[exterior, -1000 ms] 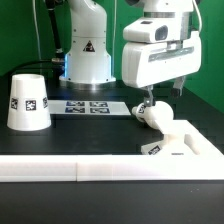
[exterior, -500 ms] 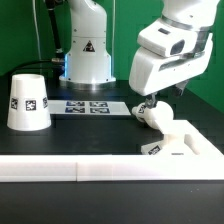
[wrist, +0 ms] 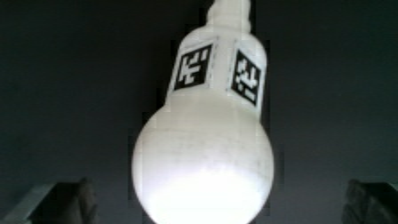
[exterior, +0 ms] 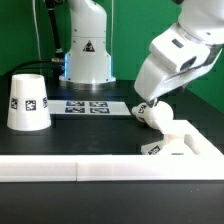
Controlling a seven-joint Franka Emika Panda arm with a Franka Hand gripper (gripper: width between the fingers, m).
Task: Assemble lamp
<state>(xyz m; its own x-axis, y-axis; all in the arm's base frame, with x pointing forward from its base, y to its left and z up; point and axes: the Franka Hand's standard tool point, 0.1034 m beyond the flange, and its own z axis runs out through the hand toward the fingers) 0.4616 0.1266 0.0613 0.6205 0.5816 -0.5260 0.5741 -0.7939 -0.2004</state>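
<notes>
Exterior view: arm has tipped hard over in last second, wrist swinging down and to the right, tips staying low. Shade [exterior: 28, 100] sits well apart from base, untouched. Bulb [exterior: 152, 114] lies on its side against base's far corner, unmoved. Reads as re-aiming for a grasp; bulb not yet seated. Gripper [exterior: 142, 107] is at bulb's end. Wrist view shows fingers [wrist: 63, 202] spread wide, gap either side of bulb, holding nothing.

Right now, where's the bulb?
On the exterior view's right, the bulb lies beside the base, just past the marker board's right end, under the open end effector.
</notes>
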